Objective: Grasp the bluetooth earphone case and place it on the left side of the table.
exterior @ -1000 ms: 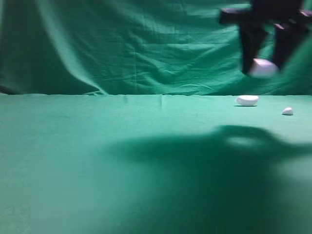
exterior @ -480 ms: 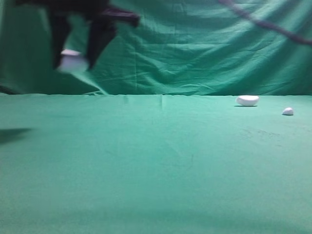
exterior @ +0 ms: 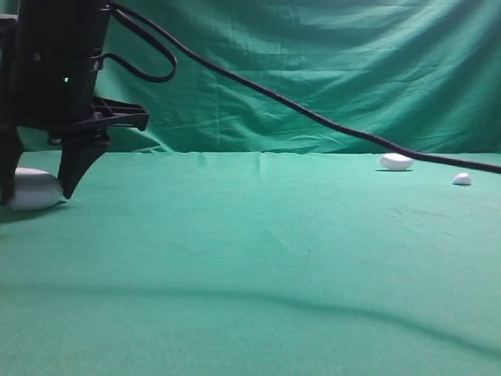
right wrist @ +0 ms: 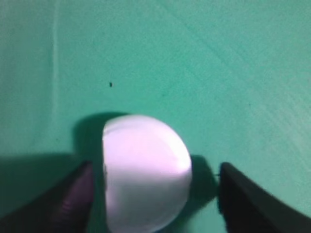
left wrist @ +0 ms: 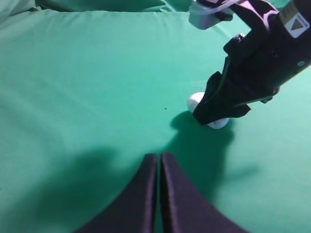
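The white bluetooth earphone case (exterior: 31,190) lies on the green table (exterior: 258,251) at its far left. My right gripper (exterior: 35,196) has reached across and stands over it, open, one finger on each side. In the right wrist view the case (right wrist: 146,170) sits between the fingers (right wrist: 73,194) with a strip of cloth showing on both sides, wider on the right. The left wrist view shows the case (left wrist: 217,124) mostly hidden behind the right gripper (left wrist: 223,109). My left gripper (left wrist: 159,155) hovers near it, shut and empty.
A smaller white oval object (exterior: 397,161) and a tiny white piece (exterior: 462,178) lie at the back right. The right arm's black cable (exterior: 313,113) stretches across the view in front of the draped green curtain (exterior: 313,63).
The right gripper carried the case from the upper right across to the far left, lowered it onto the table, and its fingers spread apart from the case.
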Controlling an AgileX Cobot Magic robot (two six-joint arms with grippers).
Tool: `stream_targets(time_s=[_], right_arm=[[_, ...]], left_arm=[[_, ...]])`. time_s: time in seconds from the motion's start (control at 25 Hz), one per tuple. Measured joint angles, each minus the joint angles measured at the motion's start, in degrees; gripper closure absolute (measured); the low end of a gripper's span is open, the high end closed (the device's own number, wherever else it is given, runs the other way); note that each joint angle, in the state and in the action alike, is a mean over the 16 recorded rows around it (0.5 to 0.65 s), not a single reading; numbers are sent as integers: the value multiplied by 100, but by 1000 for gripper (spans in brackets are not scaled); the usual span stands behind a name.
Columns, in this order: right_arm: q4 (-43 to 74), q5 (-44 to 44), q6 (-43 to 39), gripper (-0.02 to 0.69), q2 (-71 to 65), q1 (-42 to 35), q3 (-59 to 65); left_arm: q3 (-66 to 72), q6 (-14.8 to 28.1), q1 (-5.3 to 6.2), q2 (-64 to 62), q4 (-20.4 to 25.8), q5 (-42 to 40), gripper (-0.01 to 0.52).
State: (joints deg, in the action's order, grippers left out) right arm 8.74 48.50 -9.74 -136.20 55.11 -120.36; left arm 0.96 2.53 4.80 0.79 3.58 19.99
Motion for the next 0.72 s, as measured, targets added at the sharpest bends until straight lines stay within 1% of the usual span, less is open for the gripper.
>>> stream_targets(time_s=[0.12, 0.2, 0.24, 0.32, 0.52, 0.64, 0.72], right_arm=[[79, 341, 2, 159, 196, 0, -156], [164, 620, 3, 179, 363, 0, -262], [218, 772, 3, 200, 454, 0, -313], [345, 1086, 1, 258, 646, 0, -412], [666, 1780, -12, 440, 1105, -6, -572], [757, 2061, -22, 545, 1353, -36, -568], [759, 2183, -27, 600, 1523, -76, -508]], left_arm=[[0, 0, 0, 0, 0, 0, 514], [0, 0, 0, 0, 0, 0, 514], [0, 0, 0, 0, 0, 0, 514], [0, 0, 0, 0, 0, 0, 514], [0, 0, 0, 0, 0, 0, 514], [0, 0, 0, 0, 0, 0, 514], [0, 0, 0, 0, 0, 0, 514]])
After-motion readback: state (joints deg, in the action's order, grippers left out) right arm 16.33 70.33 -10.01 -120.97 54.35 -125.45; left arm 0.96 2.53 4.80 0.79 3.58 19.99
